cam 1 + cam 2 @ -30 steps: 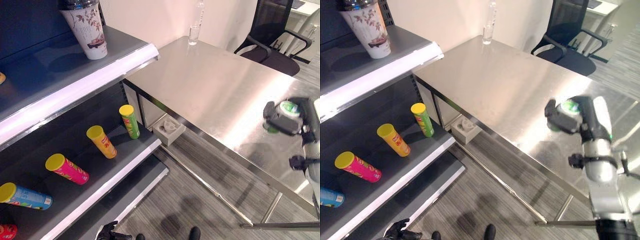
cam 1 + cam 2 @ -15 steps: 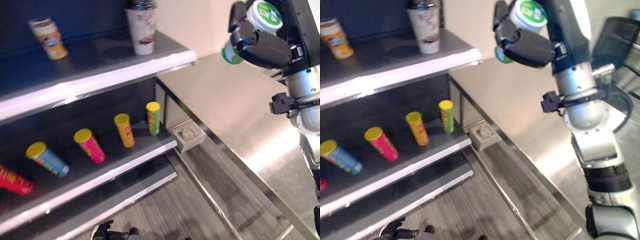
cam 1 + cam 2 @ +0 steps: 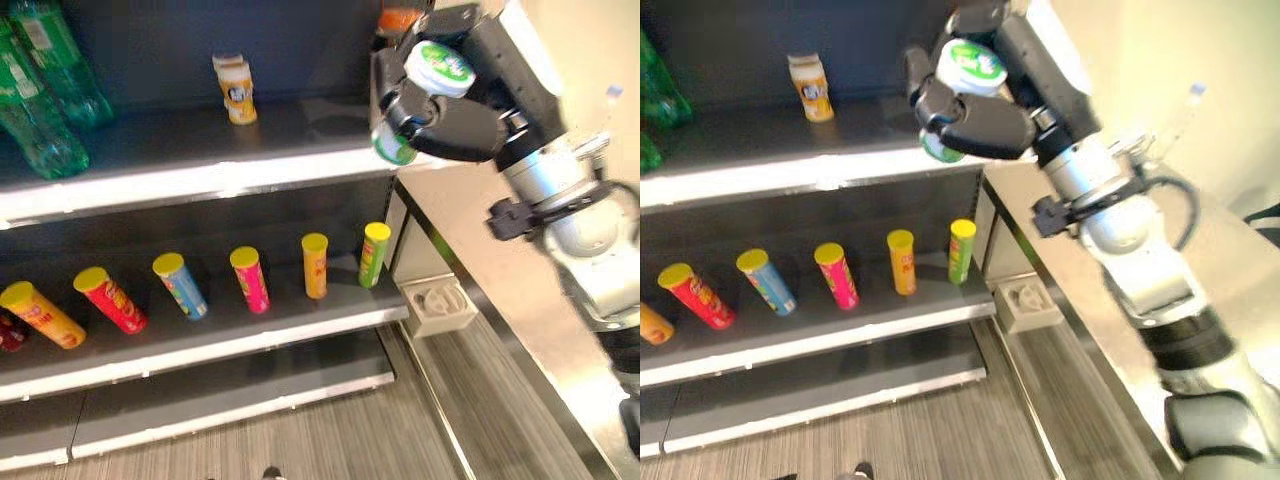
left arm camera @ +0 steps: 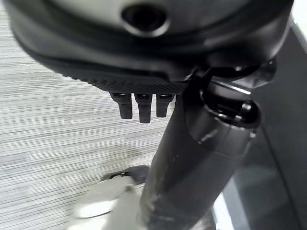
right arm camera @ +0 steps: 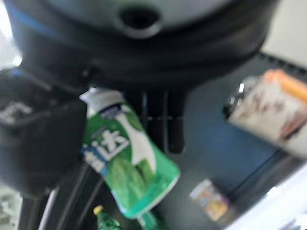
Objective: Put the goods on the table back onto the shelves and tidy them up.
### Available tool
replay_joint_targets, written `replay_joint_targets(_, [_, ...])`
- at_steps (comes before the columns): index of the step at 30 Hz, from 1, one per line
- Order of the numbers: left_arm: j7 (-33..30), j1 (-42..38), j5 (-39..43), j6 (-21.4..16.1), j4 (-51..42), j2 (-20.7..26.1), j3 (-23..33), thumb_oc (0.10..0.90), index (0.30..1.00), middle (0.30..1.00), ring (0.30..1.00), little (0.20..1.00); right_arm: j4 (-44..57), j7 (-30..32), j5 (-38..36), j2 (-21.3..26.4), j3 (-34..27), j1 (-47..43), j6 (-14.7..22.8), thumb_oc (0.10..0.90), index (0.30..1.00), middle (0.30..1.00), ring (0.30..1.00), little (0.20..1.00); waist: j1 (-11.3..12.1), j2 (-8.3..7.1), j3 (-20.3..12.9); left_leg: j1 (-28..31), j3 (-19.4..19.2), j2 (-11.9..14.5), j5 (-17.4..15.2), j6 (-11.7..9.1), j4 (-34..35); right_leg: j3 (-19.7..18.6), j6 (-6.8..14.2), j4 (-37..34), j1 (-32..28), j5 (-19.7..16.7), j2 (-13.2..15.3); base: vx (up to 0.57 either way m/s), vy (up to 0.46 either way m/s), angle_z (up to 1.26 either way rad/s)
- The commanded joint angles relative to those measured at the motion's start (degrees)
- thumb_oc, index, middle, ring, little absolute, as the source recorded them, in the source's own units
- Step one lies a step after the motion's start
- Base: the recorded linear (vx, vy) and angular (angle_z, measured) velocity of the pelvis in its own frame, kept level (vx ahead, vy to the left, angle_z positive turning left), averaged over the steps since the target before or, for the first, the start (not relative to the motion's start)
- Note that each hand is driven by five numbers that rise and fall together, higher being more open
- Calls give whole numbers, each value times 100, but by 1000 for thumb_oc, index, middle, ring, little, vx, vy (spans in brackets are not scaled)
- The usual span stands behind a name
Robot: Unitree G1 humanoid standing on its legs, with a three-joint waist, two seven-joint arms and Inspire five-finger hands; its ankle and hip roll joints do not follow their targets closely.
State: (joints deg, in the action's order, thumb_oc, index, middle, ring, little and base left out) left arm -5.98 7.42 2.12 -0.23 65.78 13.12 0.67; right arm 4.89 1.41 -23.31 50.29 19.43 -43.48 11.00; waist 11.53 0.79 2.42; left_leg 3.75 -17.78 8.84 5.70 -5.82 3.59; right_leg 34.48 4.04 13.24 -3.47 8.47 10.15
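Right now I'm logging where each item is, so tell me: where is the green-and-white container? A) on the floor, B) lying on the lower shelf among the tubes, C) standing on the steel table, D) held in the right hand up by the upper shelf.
D: the right hand has its fingers curled round the green-and-white container, raised in front of the upper shelf, as the right wrist view also shows.

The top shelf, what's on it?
On the top shelf: green bottles, a small yellow bottle. The right hand with its green container covers the right end.
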Motion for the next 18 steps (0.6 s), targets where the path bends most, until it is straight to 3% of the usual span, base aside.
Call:
replay_joint_targets(1, [-177,-333,-54,-150,-109,439,-245,800,900,900,900,900,-1023,325,-32,-82,-61,-1443,87,400,300,300,300,300,255,-149,-243,316,23,35,-724,-407,-69,-185,515,-870,-70,-193,-85,-21,136,17])
replay_joint_targets(2, [-178,-328,-54,-149,-105,438,-238,800,900,900,900,900,-1031,324,-35,-91,-49,-1451,90,400,300,300,300,300,249,-140,-258,380,57,51,-797,-448,-43,-252,556,-859,-110,-102,-111,-114,185,20])
replay_joint_targets(3, [-200,-335,-65,-152,-96,481,-284,800,900,900,900,900,-1405,420,25,-213,45,-1678,84,400,300,300,300,300,337,-121,-246,274,96,-78,-739,-345,-32,-224,582,-884,-22,-276,22,-34,88,21])
replay_joint_targets(7, [-177,-361,-88,-181,-117,538,-325,800,900,900,900,900,-1711,469,94,-282,187,-1963,29,400,300,300,300,300,415,-75,-197,217,143,-229,-794,-243,-58,-298,653,-670,115,-356,274,-56,121,9])
replay_joint_targets(10, [-181,-492,-137,-205,-95,587,-415,800,900,900,900,900,-1825,517,213,-202,206,-2061,-17,400,300,300,300,300,380,-52,-127,152,294,-315,-835,-190,-98,-615,723,-431,268,-358,412,-27,64,13])
replay_joint_targets(11, [-160,-642,-207,-255,-79,653,-551,800,900,900,900,900,-1846,507,321,52,205,-2035,-113,400,300,300,300,300,260,-75,-88,112,527,-359,-839,-170,-94,-1656,851,-547,412,-328,150,32,5,64])
replay_joint_targets(12, [-160,-770,-196,-233,-72,712,-621,800,900,900,900,900,-1891,457,307,280,343,-2120,-163,400,300,300,300,300,186,-90,-60,67,633,-345,-859,-151,-102,-2360,841,-545,605,-268,-64,55,-2,110])
replay_joint_targets(13, [-134,-808,-129,-275,-101,760,-636,800,900,900,900,900,-1993,450,362,400,417,-2349,-236,400,300,300,300,300,203,-129,-57,52,767,-376,-851,-166,-93,-2737,876,-746,555,-308,-147,70,-15,106])
replay_joint_targets(18, [-107,-795,-83,-276,-202,609,-843,800,900,900,900,900,-2102,445,196,272,597,-2559,-144,400,300,300,300,300,199,-301,-263,100,1078,-228,-727,-236,12,-2545,788,-1280,26,-317,-306,149,-94,52])
